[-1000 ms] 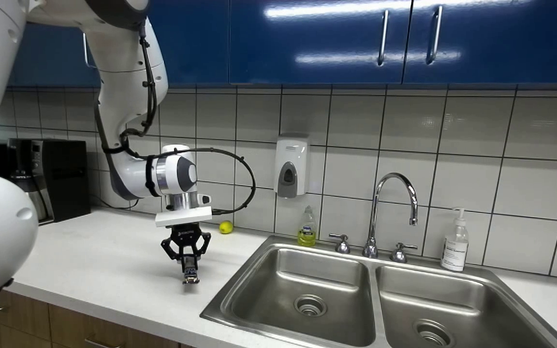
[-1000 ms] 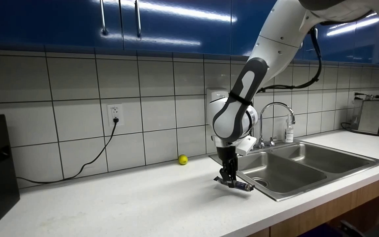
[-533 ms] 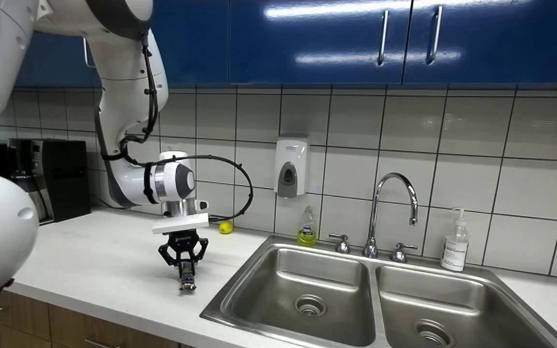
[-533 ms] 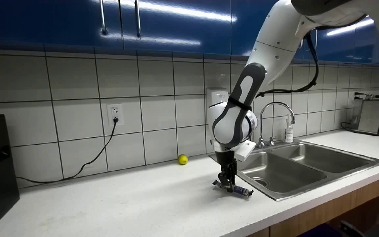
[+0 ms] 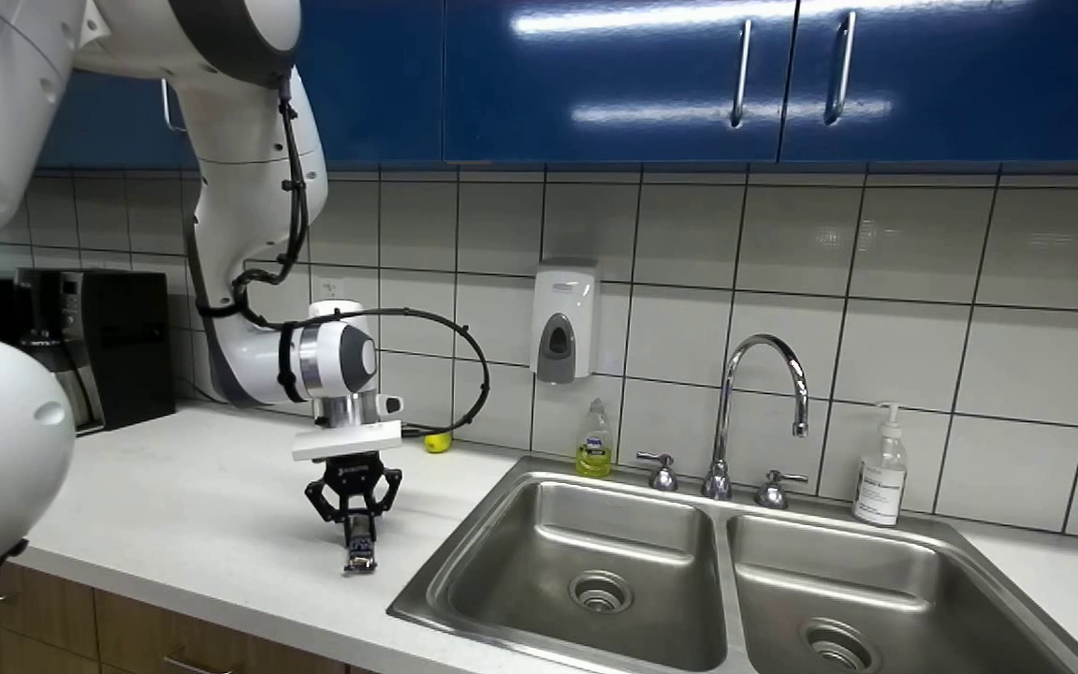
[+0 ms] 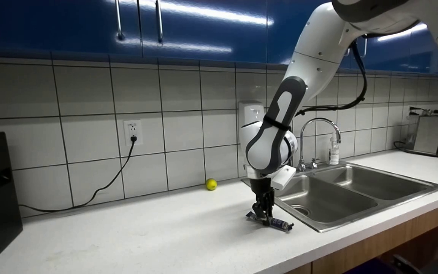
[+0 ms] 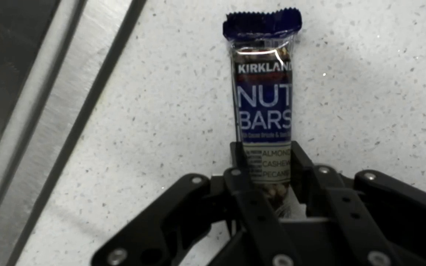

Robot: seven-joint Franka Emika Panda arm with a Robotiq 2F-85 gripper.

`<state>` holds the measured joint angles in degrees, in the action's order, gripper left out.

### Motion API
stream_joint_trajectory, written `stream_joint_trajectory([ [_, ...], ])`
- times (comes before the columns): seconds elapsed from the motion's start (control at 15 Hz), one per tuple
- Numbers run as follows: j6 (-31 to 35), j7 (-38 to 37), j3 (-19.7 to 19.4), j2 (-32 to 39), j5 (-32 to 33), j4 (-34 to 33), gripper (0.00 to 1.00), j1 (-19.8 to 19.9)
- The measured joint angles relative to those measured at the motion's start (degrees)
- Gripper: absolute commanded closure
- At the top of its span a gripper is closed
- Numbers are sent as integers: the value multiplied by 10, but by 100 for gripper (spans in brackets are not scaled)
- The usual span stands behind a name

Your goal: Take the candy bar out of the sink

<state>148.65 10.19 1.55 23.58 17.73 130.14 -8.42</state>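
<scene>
A white robot arm (image 6: 316, 53) reaches down to a pale, speckled counter (image 6: 135, 236), its black gripper (image 7: 267, 157) pointing downward with jaws clamped on the long sides of a candy bar (image 7: 264, 107). The bar is out of the stainless steel sink (image 5: 450, 562), held at the counter near the rim of the double basin; whether its underside touches the surface cannot be told. In the wrist view, the packet's blue label reads "Nut Bars" beneath the Kirkland name, one crimped end well clear of the fingers (image 7: 301, 166). In an exterior view, both ends of the packet jut out past the gripper. At the sink's back edge, a curved chrome faucet (image 5: 722, 431) rises between two lever handles (image 5: 662, 476), flanked by a bottle of yellow-green dish soap (image 5: 594, 449) and a clear pump bottle (image 5: 880, 477). A white dispenser (image 5: 564, 323) hangs on the tiled wall (image 5: 679, 234) under blue cabinets (image 5: 614, 84). Close to that wall, a small yellow ball (image 6: 211, 184) sits on the counter, well apart from the bar and visible in both exterior views. A black appliance (image 5: 132, 346) stands farther along.
</scene>
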Motion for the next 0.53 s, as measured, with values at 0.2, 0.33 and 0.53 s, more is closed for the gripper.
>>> stream_joint_trajectory([
  [0.2,0,-6,0,2,1,0,21,0],
  [0.33,0,-8,0,2,1,0,5,0],
  [0.53,0,-10,-1,2,1,0,0,0],
])
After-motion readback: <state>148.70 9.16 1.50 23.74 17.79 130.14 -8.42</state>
